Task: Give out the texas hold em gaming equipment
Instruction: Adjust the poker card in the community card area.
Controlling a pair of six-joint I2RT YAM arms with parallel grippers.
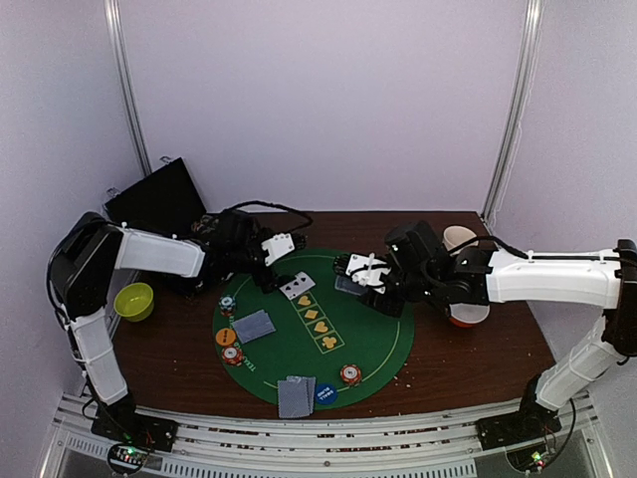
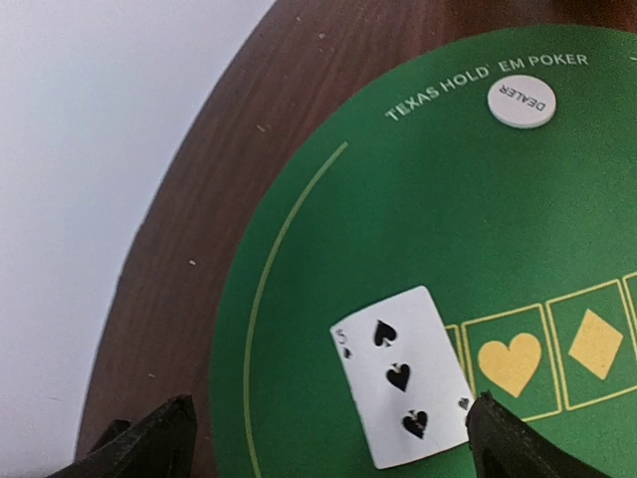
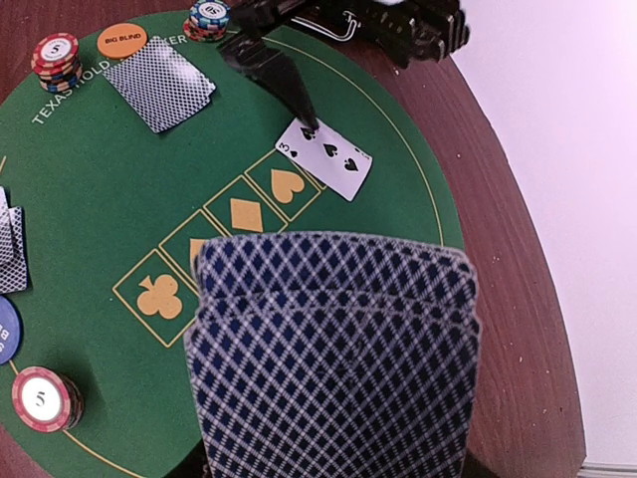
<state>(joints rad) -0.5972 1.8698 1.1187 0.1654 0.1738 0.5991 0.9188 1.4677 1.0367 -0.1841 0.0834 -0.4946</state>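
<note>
Three of spades (image 2: 403, 376): small white card, face up, three black pips in a slanting row, index in the corner. It lies flat on the green mat (image 1: 368, 339) at the end of the row of yellow suit boxes, just beside the heart box and covering part of the next one.

Left gripper (image 2: 333, 418) hangs over that card with its jaws spread wide and nothing between them. In the left wrist view the card sits between the two dark fingertips (image 2: 149, 438), nearer the one on the right of that view. In the right wrist view one fingertip ends at the card's indexed corner; contact or gap, cannot tell.

Right gripper (image 1: 363, 274) is across the mat, apart from the three of spades. It is closed on a fan of cards (image 3: 333, 349): several, backs up, blue-and-white lattice pattern, slightly spread at the top edge. The fan hides the fingers in the wrist view.

Elsewhere on the mat:
- White dealer disc (image 2: 522, 103) by the printed rim lettering, well apart from the three of spades.
- Orange big-blind disc (image 3: 124, 40) just beside a face-down pair (image 3: 164, 85).
- Red-and-blue chip stack (image 3: 55, 55) next to the orange disc.
- Red-and-white chip stack (image 3: 45, 398) near the mat's edge.
- Blue disc (image 1: 325, 392) beside a second face-down pair (image 1: 296, 395).
</note>
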